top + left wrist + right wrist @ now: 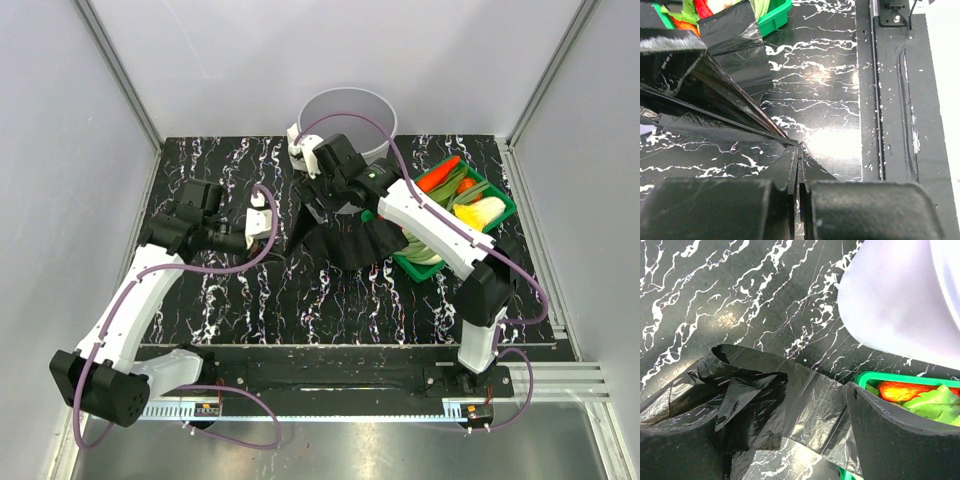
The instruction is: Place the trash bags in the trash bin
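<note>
**Bag clamped at the left, loose at the right**

The black trash bag hangs crumpled and fanned out above the dark marbled tabletop. It is just in front of the grey trash bin, and its right edge is against the green basket of vegetables. The left hand is pressed together, with a pleated corner of the glossy film clamped between its fingers. The right hand sits at the bag's far edge, close beside the bin's wall. Its fingers stand wide apart (the film sags across the gap and drapes over one of them), and they are not pinching it.
</note>
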Motion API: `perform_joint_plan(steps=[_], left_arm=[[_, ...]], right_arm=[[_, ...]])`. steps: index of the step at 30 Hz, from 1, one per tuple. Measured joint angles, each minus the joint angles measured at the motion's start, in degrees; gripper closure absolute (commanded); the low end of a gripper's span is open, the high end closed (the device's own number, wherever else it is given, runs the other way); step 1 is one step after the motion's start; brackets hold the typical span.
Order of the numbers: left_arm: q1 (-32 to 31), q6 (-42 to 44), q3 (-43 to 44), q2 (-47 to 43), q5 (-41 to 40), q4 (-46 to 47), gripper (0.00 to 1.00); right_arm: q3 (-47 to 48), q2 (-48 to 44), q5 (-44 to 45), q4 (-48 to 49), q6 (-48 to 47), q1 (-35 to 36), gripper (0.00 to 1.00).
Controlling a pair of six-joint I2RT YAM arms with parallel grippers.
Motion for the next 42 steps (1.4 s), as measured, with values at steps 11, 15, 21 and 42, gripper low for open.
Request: perform_joint_plan(steps=[11, 15, 21, 42], left_arm=[[0.0, 2.6, -4.0, -2.3, -4.6, 2.4, 1.0], [-0.2, -2.0, -5.5, -2.4, -5.3, 6.8, 0.88], [-0.5, -12.2, -5.4, -1.4, -5.6, 13.9, 0.55], [-3.9, -45.3, -2.3, 8.4, -11.5, 41.1, 0.01]], right_arm=[[5.6, -0.1, -0.5, -4.2, -1.9, -1.7, 0.29], [5.1, -0.6, -3.9, -4.6, -2.0, -2.6, 0.56], [2.8, -2.0, -8.2, -4.1, -2.0, -4.4, 0.89], [-2.9, -4.5, -10.4, -1.8, -0.5, -5.1, 0.98]])
